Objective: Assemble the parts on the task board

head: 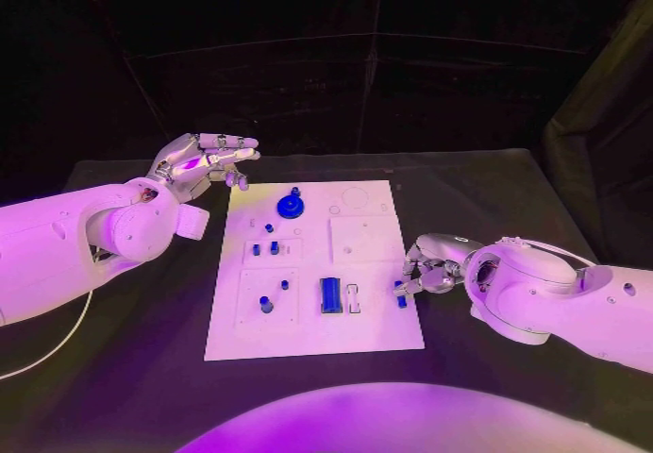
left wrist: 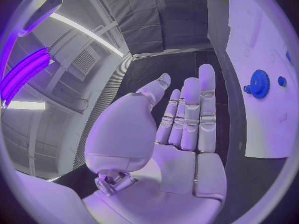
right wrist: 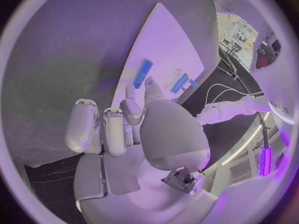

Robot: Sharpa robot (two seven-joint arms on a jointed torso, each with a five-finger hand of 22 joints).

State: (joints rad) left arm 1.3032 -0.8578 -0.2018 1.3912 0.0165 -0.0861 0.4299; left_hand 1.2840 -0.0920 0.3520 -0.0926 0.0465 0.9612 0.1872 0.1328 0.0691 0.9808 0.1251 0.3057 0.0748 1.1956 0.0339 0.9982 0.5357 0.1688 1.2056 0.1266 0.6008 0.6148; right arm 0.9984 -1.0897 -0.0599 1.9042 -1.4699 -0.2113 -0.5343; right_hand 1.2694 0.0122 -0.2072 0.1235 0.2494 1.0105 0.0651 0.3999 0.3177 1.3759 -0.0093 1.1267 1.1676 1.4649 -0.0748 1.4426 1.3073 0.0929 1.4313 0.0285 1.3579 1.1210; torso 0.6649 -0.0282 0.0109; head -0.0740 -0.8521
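The white task board (head: pixel 370 332) lies in the middle of the table. A blue gear (head: pixel 290 204) stands near its far end, with several small blue pegs (head: pixel 274 247) and a blue block (head: pixel 329 294) nearer me. My right hand (head: pixel 433 269) is at the board's right edge and pinches a blue peg (head: pixel 402 288) between thumb and a finger; the right wrist view shows that peg (right wrist: pixel 143 73) sticking out over the board (right wrist: pixel 174 40). My left hand (head: pixel 207 160) hovers off the board's far left corner, fingers close together and partly bent, holding nothing. The left wrist view shows the gear (left wrist: pixel 258 83).
The black table (head: pixel 136 359) runs wide on both sides of the board. A thin white cable (head: pixel 55 344) trails from the left arm over the table's near left part. Dark curtains close the back.
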